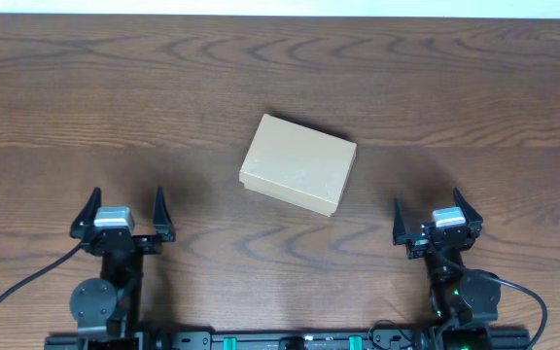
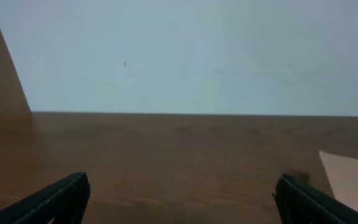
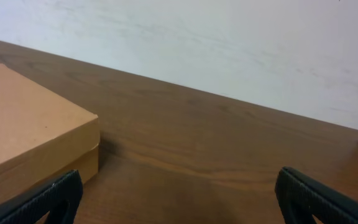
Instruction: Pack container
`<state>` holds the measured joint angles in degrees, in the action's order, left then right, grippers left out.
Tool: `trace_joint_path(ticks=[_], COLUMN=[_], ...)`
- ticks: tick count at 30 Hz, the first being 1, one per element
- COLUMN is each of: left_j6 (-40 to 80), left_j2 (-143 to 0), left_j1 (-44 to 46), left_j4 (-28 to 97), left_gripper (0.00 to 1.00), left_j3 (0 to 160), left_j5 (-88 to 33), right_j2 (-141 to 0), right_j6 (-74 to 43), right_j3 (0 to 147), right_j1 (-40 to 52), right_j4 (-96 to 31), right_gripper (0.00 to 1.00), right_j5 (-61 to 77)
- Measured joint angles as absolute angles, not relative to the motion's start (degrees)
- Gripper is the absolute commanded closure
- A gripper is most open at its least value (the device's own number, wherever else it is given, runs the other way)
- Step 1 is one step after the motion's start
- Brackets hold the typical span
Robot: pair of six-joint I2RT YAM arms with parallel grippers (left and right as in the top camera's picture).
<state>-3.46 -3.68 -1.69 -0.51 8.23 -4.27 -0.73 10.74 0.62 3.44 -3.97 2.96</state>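
The container [image 1: 298,163] is a plain tan cardboard box, lid closed, lying at a slight angle in the middle of the wooden table. Its corner shows at the right edge of the left wrist view [image 2: 353,180] and its side at the left of the right wrist view [image 3: 30,137]. My left gripper [image 1: 124,212] is open and empty near the front edge, left of the box; its fingers show in the left wrist view [image 2: 182,196]. My right gripper [image 1: 437,212] is open and empty near the front edge, right of the box, also in the right wrist view [image 3: 179,196].
A pale wall [image 3: 229,50] stands behind the far edge of the dark wooden table [image 1: 115,87]. Cables run from both grippers out to the sides.
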Motion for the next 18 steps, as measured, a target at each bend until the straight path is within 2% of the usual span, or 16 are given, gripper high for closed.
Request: trace_joint_path(ticks=[9,18], left_j6=[-1.7,-1.5], left_j2=[-3.5,-3.0], left_j1=[-1.7,-1.7], left_j4=[-4.6,0.3], left_gripper=[0.05,0.05], left_j3=[1.4,0.7], left_j5=[-4.2,-4.0], right_j2=[-0.7,-0.7], right_j6=[10.7,10.7], right_j3=[0.6,0.6], right_j1=[3.4,3.4], right_j4=[-4.0,-4.0], right_gripper=[0.01,0.01], right_j5=[3.0,3.0])
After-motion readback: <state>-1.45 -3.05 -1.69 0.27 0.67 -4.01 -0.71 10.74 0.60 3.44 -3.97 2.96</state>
